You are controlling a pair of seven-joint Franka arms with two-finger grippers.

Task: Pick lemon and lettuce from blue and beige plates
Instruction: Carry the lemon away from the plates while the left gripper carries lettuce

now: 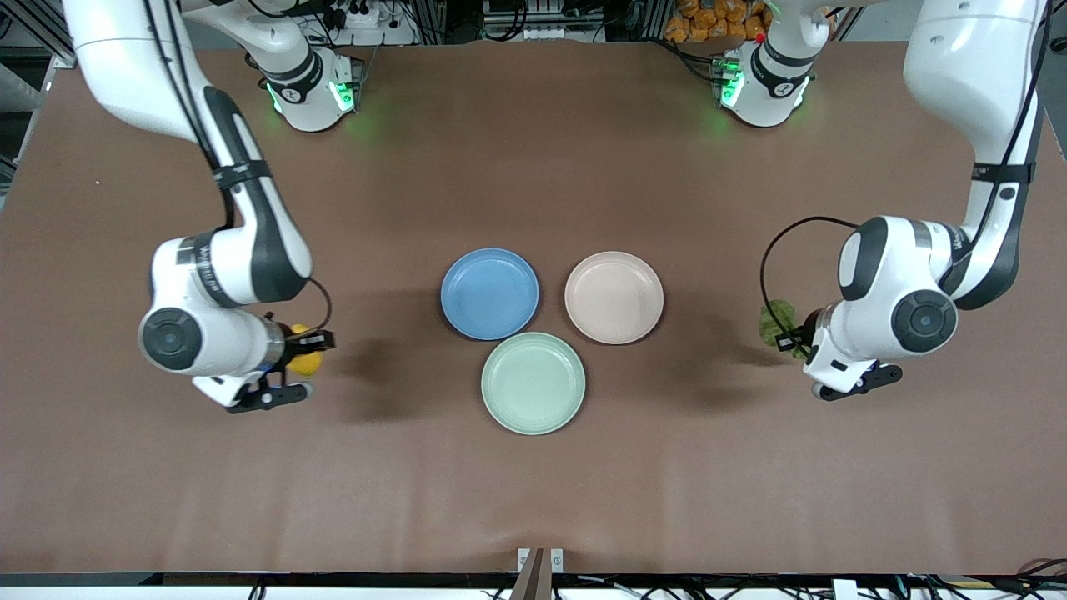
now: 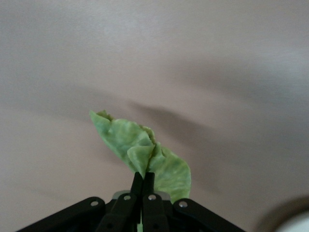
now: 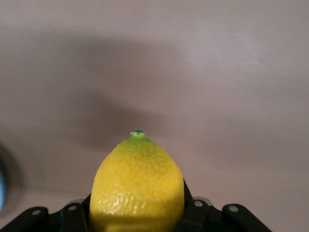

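Both arms shown with their loads lifted clear of the plates. The right gripper (image 1: 293,358) is clamped on the lemon (image 1: 305,360), held over bare table toward the right arm's end, well apart from the blue plate (image 1: 489,293); in the right wrist view the lemon (image 3: 137,188) fills the space between the dark fingers (image 3: 193,215), its small green-tipped nub pointing away from the wrist. The left gripper (image 1: 798,340) pinches the lettuce (image 1: 777,323) over bare table toward the left arm's end, well apart from the beige plate (image 1: 614,297); in the left wrist view the two fingers (image 2: 137,186) are pressed nearly together on the stem edge of the wrinkled leaf (image 2: 140,150), which hangs free past the tips. The blue and beige plates lie side by side at mid-table and carry nothing; the mint-green plate (image 1: 533,382), nearer the front camera and touching or almost touching both, is likewise bare. Judged from this layout, the picking step is complete for both items — what remains, if anything, is carrying or setting down, which the task sentence does not specify. Any next move calls for steady grip pressure: the lemon's rounded skin could roll between the pads, and the thin leaf — held only by one edge — could slip or tear.
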